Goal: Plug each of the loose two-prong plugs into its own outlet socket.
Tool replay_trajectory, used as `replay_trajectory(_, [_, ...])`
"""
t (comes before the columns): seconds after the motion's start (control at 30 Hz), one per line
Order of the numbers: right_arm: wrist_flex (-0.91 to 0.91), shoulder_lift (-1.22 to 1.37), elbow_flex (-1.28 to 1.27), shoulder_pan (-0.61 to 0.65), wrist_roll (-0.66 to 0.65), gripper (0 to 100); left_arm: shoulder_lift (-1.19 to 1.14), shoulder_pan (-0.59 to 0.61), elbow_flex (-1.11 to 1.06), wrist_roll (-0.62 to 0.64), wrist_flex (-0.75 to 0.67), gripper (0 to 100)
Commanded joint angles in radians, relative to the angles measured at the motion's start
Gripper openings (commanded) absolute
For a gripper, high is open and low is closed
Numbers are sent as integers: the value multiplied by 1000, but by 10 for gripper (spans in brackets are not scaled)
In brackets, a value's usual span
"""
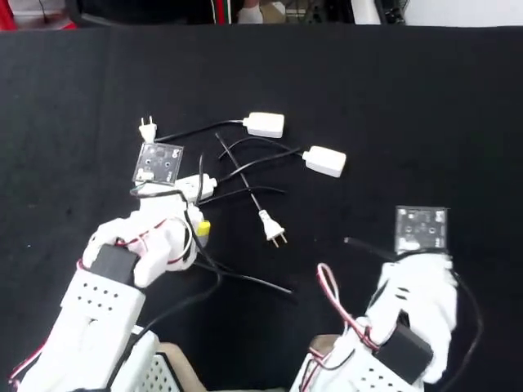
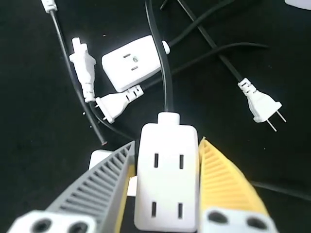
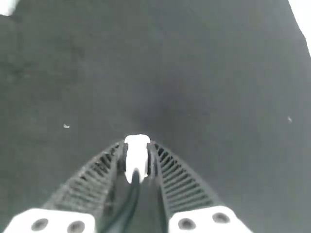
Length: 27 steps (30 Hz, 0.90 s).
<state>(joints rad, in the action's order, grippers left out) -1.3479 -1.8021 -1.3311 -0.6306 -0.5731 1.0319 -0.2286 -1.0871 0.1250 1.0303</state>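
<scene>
Both tools held parts over the black surface (image 1: pixel 384 90).
My left tool (image 2: pixel 167 145) pinched a white outlet socket (image 2: pixel 167 187); my right tool (image 3: pixel 137 145) pinched a plug (image 3: pixel 137 156).

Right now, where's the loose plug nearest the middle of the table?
High view: the plug lies free on the black table, just right of the left gripper, ending a black cord.

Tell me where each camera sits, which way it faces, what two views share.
High view: fixed above, looking down on the black table and both arms.
Left wrist view: on the left arm, facing along its jaws, closed on an outlet socket.
Right wrist view: on the right arm, facing along its jaws, closed on a white plug.
High and left wrist views share that outlet socket.
</scene>
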Motion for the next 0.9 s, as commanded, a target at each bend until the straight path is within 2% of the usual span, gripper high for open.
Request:
replay_trajectory(0.0, [0,-7,22,109,14,11,80,13,18,-12,32,199])
replay_trajectory(0.13, [31,-2,19,193,63,11,126,13,-25,-14,32,199])
replay_trajectory(0.3, [51,25,15,238,101,11,167,30,2,-35,91,199])
replay_trajectory(0.37, [52,39,15,236,101,11,180,85,42,-77,147,199])
replay_trajectory(0.53, [71,88,21,233,104,11,181,328,120,-150,239,199])
replay_trajectory(0.67, [71,159,54,233,106,11,180,481,74,-198,204,200])
replay_trajectory(0.87, [71,314,197,233,187,11,189,541,-59,-203,41,200])
